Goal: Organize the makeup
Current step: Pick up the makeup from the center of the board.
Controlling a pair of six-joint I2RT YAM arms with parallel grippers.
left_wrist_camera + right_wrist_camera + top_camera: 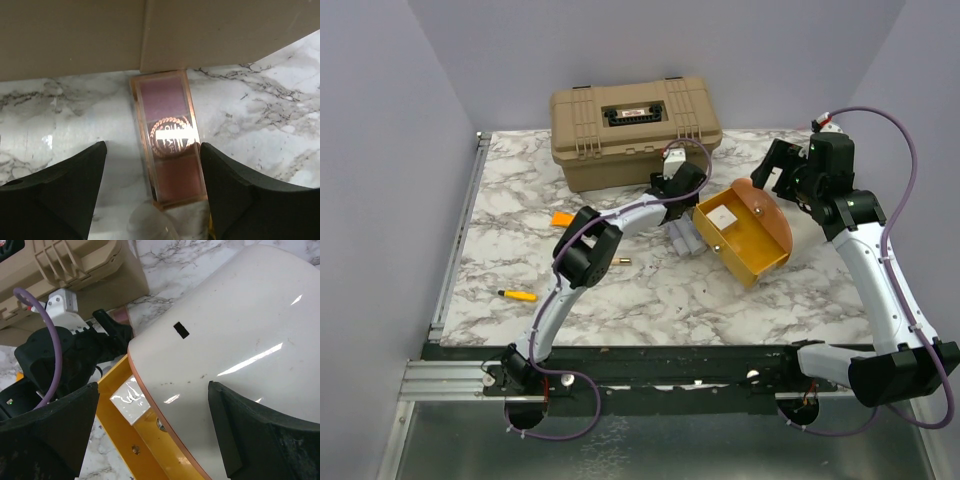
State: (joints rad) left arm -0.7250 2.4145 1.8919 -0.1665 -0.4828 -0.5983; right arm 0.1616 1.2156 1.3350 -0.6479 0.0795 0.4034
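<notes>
Palette (170,140), rose-gold rimmed, lies flat on desk (260,115), far end at the foot of the tan case (75,35). Long axis runs straight away from left claw (152,147), which straddles its near half, fingers wide apart, nothing gripped. Left arm is stretched forward, wrist tipped down over it. Right claw (154,387) hangs wide open and empty above the drawer box's cream shell, so the left is nearer. Closing across the narrow width looks the likely move.

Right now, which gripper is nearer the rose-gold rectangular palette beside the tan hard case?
Left. The left gripper hangs open over the rose-gold rectangular palette, a finger either side. The right gripper is further off, open above the glossy cream, orange-rimmed shell of the drawer box.
</notes>
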